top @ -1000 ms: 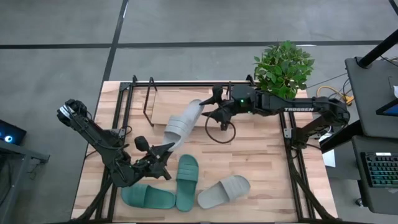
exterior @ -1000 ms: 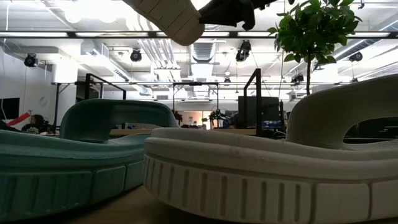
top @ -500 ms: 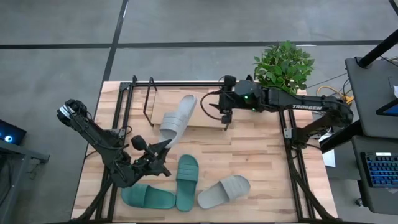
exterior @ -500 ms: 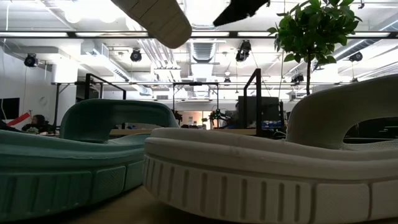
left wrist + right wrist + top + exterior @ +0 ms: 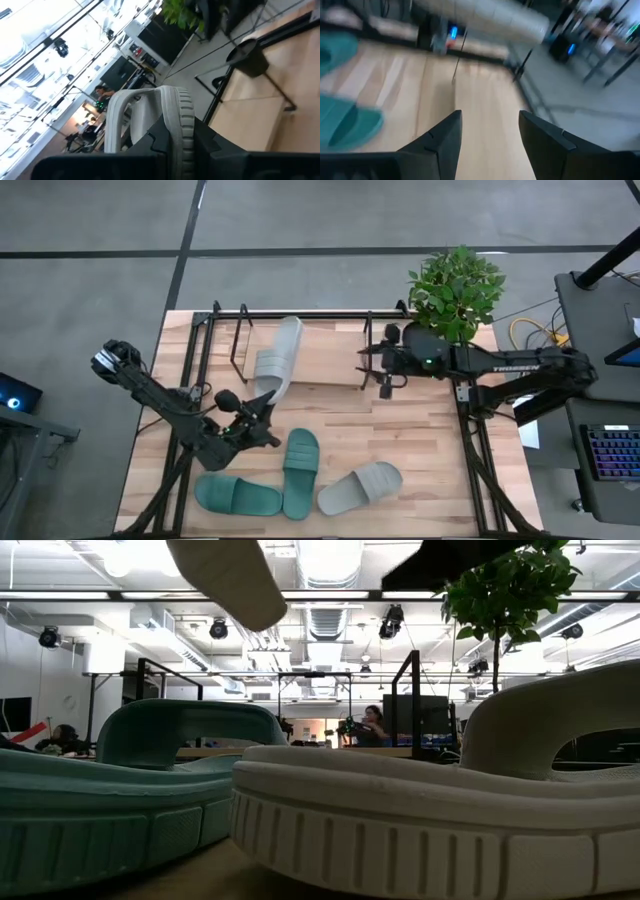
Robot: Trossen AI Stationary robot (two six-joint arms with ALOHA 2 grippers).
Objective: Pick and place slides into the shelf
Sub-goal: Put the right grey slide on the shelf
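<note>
Slide in the air: the left gripper (image 5: 262, 423), centre-left of the high view, is clamped tight on the toe rim of a light grey slide (image 5: 277, 360), and the sandal slants up toward the upper middle of the frame, its heel over the shelf (image 5: 325, 350) board. In the left wrist view the ribbed sole edge (image 5: 181, 125) sits squeezed between the dark fingers, strap arching beside it. Rubber like this should be light and bendy, a bit grippy rather than slick, so a pinch on the thick rim looks sound, though the long body may sag or swing. The strap would be the other sensible hold. Over at the right of the high view, the right gripper (image 5: 378, 370) hovers by the shelf's end with its jaws apart, nothing between them. Waiting along the lower middle of the table (image 5: 420, 430): two dark teal slides, one (image 5: 238, 496) lying flat, one (image 5: 300, 472) upright in the frame, and the second grey slide (image 5: 360, 487) just beside them
</note>
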